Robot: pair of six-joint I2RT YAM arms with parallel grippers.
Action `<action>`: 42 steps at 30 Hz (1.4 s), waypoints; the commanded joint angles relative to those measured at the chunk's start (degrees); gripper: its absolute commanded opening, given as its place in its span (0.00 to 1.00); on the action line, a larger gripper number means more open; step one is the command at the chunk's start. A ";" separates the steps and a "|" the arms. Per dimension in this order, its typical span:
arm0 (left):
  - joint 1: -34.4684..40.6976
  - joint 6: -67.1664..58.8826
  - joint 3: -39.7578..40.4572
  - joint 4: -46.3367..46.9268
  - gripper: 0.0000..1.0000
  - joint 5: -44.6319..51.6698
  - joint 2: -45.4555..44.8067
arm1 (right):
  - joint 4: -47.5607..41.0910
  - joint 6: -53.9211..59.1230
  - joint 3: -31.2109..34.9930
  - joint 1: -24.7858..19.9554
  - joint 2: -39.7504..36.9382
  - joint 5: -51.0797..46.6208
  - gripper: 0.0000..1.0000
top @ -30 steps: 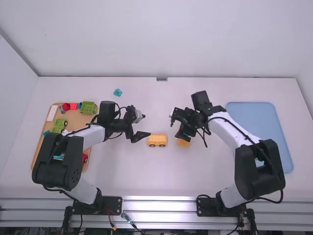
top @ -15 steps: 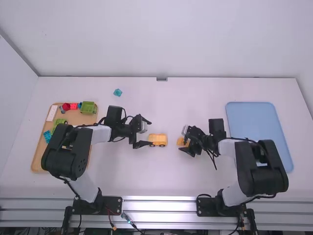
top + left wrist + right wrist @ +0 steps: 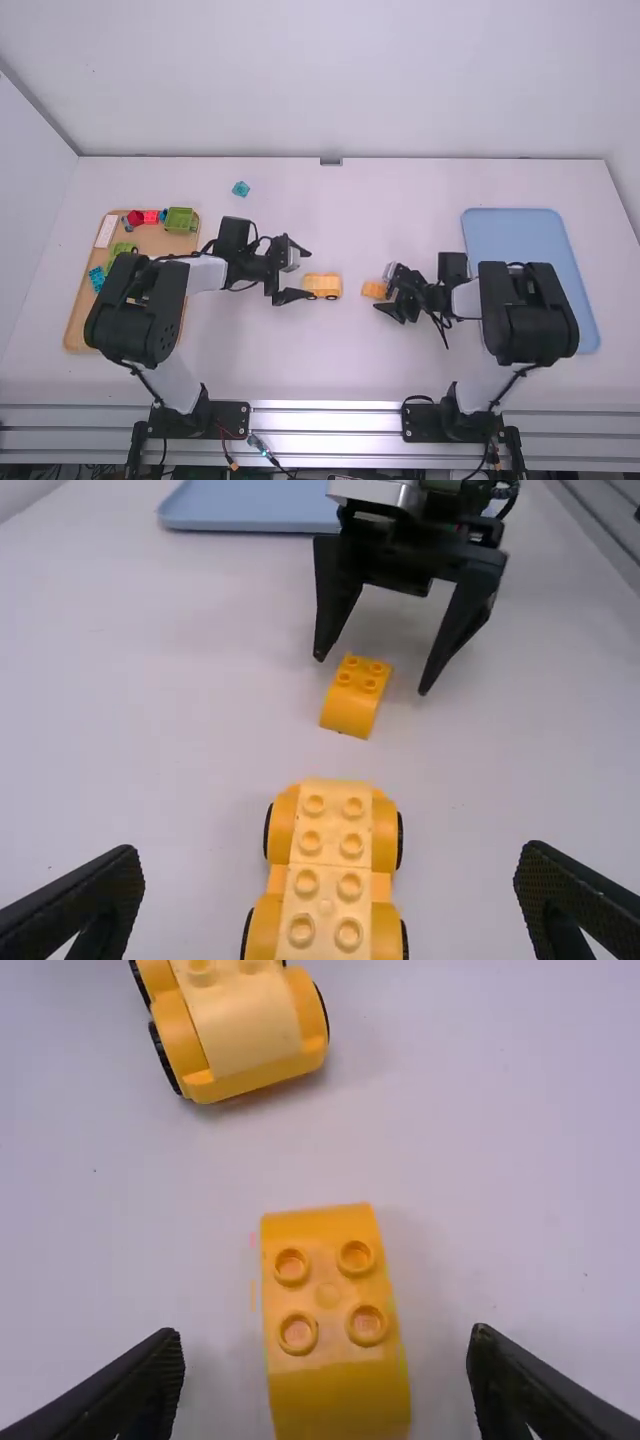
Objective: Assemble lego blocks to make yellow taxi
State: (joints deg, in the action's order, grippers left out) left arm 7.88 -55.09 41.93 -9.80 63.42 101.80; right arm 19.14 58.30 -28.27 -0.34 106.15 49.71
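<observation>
With twelve o'clock pointing away from the arms' bases, a loose yellow block (image 3: 373, 290) lies at nine o'clock from the right gripper (image 3: 383, 289), between its spread fingertips. The block's long axis runs roughly nine to three, and the right arm is much the nearer. Closing those fingers should meet its long sides; a crooked squeeze could twist it. A wheeled yellow base (image 3: 322, 286) sits farther toward nine o'clock, its long axis nearly matching. The left gripper (image 3: 309, 274) hangs beside the base's nine o'clock end, fingers also spread, holding nothing. Counted: one loose yellow block with four studs, one base with four wheels and eight visible studs, one teal block (image 3: 241, 188) toward eleven o'clock, two trays: wooden (image 3: 152, 244) at nine, blue (image 3: 515, 235) at three.
</observation>
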 commanded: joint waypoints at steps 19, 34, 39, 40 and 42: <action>0.72 -2.54 -0.22 6.27 0.99 -1.49 0.24 | 0.15 7.93 -2.93 -1.49 6.80 9.07 0.27; 4.94 1.75 -5.22 -15.13 0.99 -10.84 8.81 | -3.43 5.40 -7.82 -0.24 5.05 18.60 0.26; 4.72 1.77 -2.45 -15.45 0.99 -10.01 12.85 | -7.48 6.51 -10.64 1.92 4.42 19.67 0.25; 5.05 1.70 -1.36 -14.43 0.99 -9.94 13.55 | -8.55 6.47 -11.76 3.32 4.42 19.30 0.25; 5.05 1.73 -0.66 -13.35 0.99 -10.08 13.62 | -9.55 6.71 -12.90 4.52 4.42 19.15 0.24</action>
State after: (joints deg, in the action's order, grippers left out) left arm 12.67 -53.80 40.18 -23.68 52.66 114.87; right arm 9.98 64.49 -39.53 3.01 112.05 67.18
